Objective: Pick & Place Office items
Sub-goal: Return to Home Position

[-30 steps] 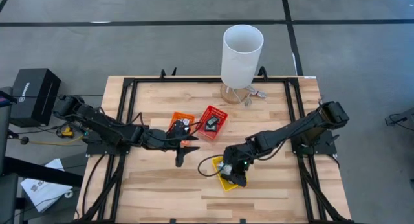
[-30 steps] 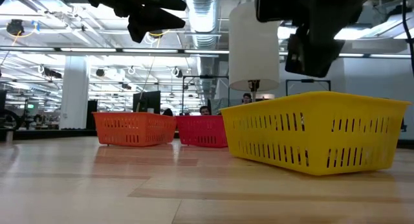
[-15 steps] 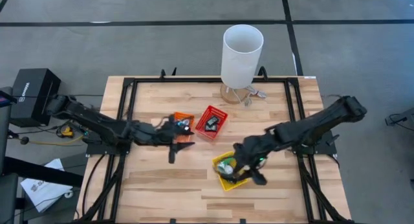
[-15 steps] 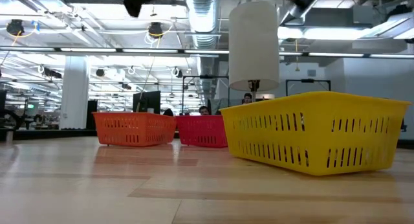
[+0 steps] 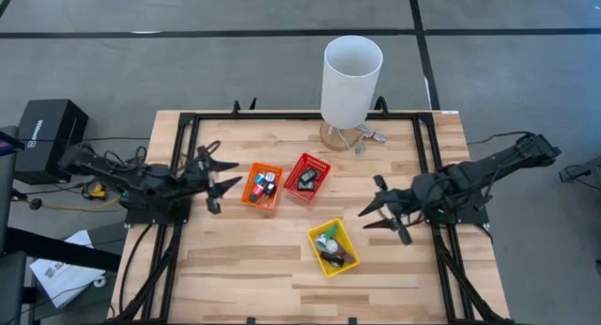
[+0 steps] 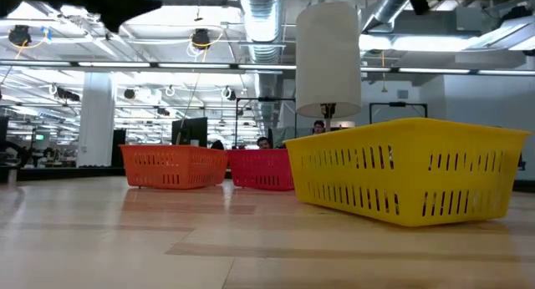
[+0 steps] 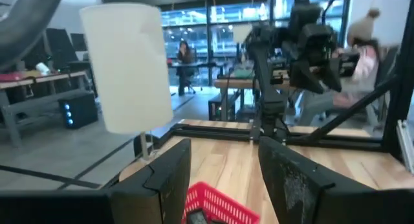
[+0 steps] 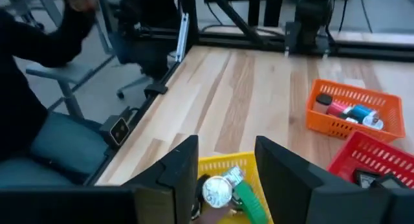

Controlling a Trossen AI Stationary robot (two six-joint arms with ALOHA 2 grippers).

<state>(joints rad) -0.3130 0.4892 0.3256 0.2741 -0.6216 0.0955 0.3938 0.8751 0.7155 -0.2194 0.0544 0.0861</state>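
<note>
The office items lie sorted in three mesh baskets on the wooden table. Red, blue and white pieces are in the orange basket (image 5: pixel 262 186). Dark pieces are in the red basket (image 5: pixel 308 177). A long green piece, a silvery disc (image 8: pixel 218 190) and black bits are in the yellow basket (image 5: pixel 332 248). My left gripper (image 5: pixel 218 175) hovers open and empty left of the orange basket; its wrist view (image 7: pixel 223 185) looks level across the table. My right gripper (image 5: pixel 376 212) hangs open and empty to the right of the yellow basket (image 8: pixel 226 169).
A tall white cylinder (image 5: pixel 352 81) stands at the table's far edge, and black frame rails (image 5: pixel 188 156) run along both sides. Bare wood lies along the near edge (image 5: pixel 282 287). A person (image 7: pixel 365 46) sits beyond the table's right side.
Both arms have drawn back from the table's middle. My left gripper has gone from beside the orange basket toward the table's left edge and tipped up to level. My right gripper has risen from over the yellow basket, gone toward the right edge and rolled. The baskets have stayed put.
</note>
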